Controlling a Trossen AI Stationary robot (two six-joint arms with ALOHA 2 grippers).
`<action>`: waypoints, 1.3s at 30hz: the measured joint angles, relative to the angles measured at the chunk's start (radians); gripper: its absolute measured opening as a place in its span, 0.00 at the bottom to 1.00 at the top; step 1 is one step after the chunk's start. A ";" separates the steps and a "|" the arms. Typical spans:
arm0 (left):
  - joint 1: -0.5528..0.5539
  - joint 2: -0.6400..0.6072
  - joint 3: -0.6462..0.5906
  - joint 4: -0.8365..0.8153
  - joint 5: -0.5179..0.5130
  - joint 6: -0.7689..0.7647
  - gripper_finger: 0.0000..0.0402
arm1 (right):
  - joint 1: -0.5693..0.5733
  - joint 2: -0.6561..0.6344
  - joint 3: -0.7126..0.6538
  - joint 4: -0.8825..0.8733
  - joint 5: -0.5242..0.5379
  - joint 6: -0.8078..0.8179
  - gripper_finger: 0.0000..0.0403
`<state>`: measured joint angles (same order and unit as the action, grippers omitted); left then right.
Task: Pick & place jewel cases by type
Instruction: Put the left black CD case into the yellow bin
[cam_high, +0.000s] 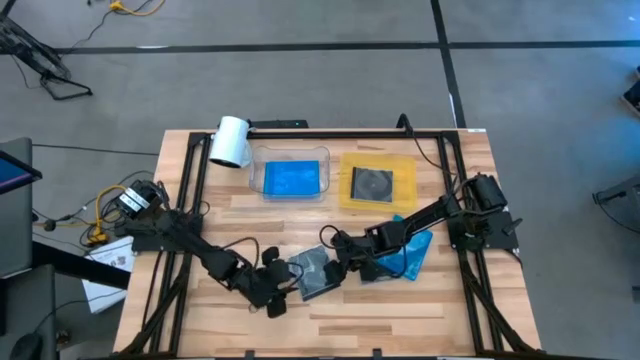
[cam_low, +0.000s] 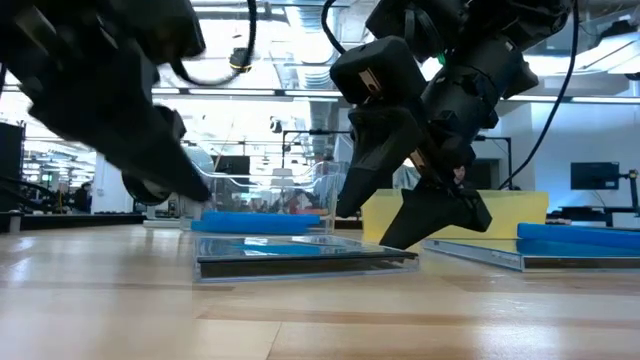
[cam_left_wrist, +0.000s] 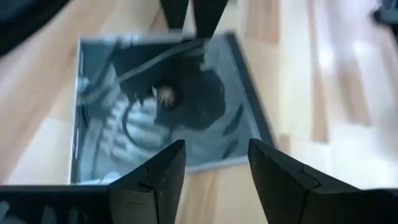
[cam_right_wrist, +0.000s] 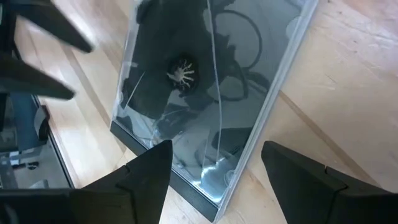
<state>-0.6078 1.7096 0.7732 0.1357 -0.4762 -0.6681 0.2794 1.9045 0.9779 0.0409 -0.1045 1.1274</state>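
A grey-clear case (cam_high: 312, 272) lies flat on the table (cam_high: 400, 310) front centre, between the left gripper (cam_left_wrist: 214, 168) and the right gripper (cam_right_wrist: 214, 171); both are spread, nothing pinched. It is judged light, stiff, slippery, crack-prone; best taken by opposite thin edges.

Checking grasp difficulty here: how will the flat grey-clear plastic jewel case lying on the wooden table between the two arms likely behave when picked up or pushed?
The flat grey-clear plastic jewel case looks rigid, so probably stiff, not floppy. Lying flush on the wooden table with glossy faces, it will likely slide when pushed and resist getting an edge. Its thin clear plastic seems prone to cracking if squeezed.
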 joint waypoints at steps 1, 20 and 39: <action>-0.014 0.000 0.006 0.002 -0.030 0.001 0.43 | 0.000 0.000 0.000 0.004 0.000 -0.005 0.62; 0.011 0.229 0.016 0.487 0.313 0.255 0.43 | 0.000 0.001 0.001 0.012 0.021 -0.056 0.62; 0.016 0.232 0.020 0.314 0.268 0.176 0.43 | 0.000 0.000 0.002 0.013 0.009 -0.081 0.62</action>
<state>-0.5915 1.9418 0.7932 0.4500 -0.2085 -0.4919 0.2794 1.9049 0.9794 0.0535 -0.0952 1.0462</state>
